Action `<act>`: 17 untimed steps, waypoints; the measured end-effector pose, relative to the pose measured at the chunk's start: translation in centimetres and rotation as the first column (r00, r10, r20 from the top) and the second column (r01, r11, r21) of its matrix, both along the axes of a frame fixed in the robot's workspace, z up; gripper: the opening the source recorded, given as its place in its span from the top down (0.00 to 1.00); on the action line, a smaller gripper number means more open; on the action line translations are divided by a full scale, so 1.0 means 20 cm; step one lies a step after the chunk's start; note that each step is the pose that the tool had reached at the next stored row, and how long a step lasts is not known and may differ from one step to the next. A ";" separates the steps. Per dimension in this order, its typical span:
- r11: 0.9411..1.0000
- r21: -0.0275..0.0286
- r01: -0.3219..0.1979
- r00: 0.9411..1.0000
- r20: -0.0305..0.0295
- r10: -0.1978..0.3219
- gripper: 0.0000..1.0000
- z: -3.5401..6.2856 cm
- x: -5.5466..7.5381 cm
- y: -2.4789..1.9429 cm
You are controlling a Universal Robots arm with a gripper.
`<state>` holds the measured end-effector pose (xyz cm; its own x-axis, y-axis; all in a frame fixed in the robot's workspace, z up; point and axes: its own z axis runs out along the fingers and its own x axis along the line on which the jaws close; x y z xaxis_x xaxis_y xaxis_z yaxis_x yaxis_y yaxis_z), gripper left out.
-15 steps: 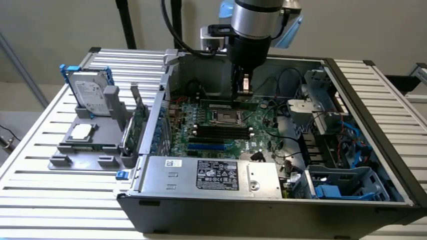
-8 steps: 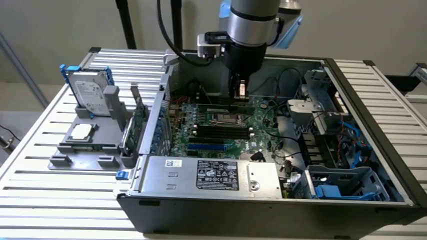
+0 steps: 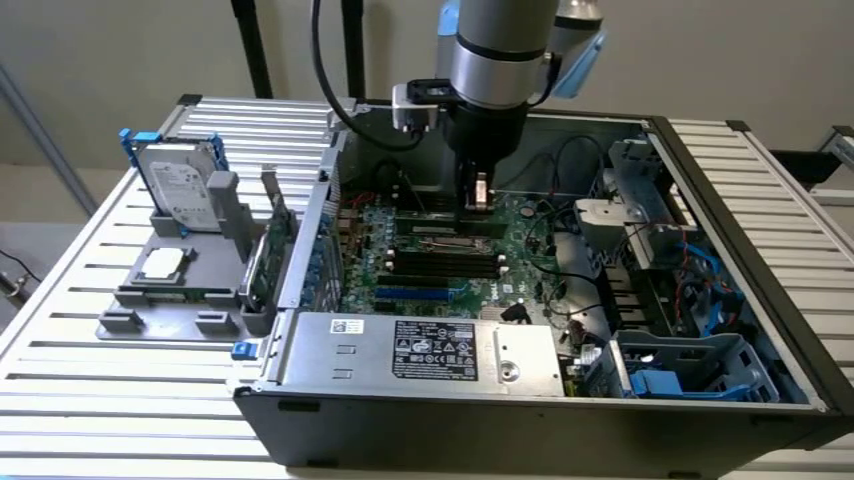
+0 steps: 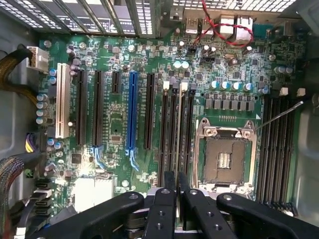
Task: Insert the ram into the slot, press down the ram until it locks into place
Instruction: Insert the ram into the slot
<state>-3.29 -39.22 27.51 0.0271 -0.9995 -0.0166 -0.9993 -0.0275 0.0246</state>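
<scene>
You've got the gripper (image 3: 474,200) low inside the open PC case (image 3: 534,425), upper centre of the exterior view, tips right at the motherboard (image 3: 400,290). Pincer is clenched: the wrist view has both fingers (image 4: 164,209) pulled together, hairline gap only. They pinch the stick's edge.

The ram (image 4: 179,129) hangs edge-on above the slot (image 4: 182,149), one of the parallel black sockets between the blue connector (image 4: 132,112) and the bare CPU socket (image 4: 224,154). The fingertips meet its near end. In the exterior view it reads as a thin green strip running toward the exterior view's left from the gripper tips. White latch tabs (image 4: 183,85) show at the far end of the sockets; open or not, you can't tell.

Power supply (image 3: 427,350) sits lower centre in the case. On the slatted table (image 3: 67,400), exterior view's left: hard drive (image 3: 180,190) upper left, expansion card (image 3: 274,255) upright beside the case wall.
</scene>
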 end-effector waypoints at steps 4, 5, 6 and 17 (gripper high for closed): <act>1.000 -0.001 0.000 1.000 0.001 0.000 0.87 -0.036 0.00 -0.002; 1.000 -0.001 0.000 1.000 0.001 0.000 0.87 -0.045 0.00 -0.002; 1.000 -0.002 0.000 1.000 0.001 0.000 0.87 -0.054 0.00 -0.003; 1.000 -0.015 0.002 1.000 0.003 -0.002 0.87 -0.123 0.00 -0.016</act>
